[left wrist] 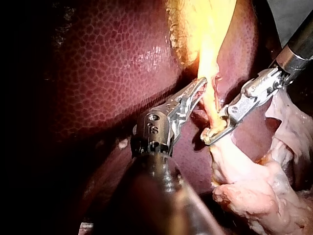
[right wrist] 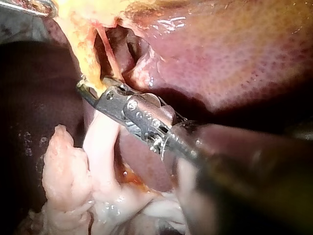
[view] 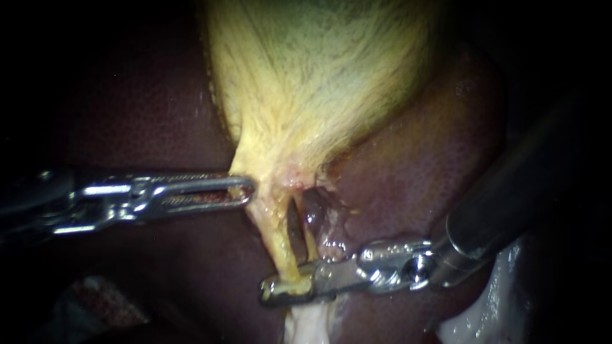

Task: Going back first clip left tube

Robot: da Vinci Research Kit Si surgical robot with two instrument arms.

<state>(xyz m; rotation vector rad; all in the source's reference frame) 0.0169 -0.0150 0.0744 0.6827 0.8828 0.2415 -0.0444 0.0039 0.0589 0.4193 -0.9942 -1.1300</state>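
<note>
End effector of the right instrument [view: 287, 290]: jaws closed around the left tube [view: 275, 239], clamping it from two sides near its lower end, just above pale loose tissue [view: 306, 326]. End effector of the left instrument [view: 247, 190]: jaws pressed together on the yellow neck of the gallbladder [view: 319, 76], where it narrows toward the tubes. Left tube: yellow, taut, running down from that neck, with a thinner tube [view: 308, 237] just beside it. Liver [view: 433, 165]: dark red, lying behind and around everything listed.
</note>
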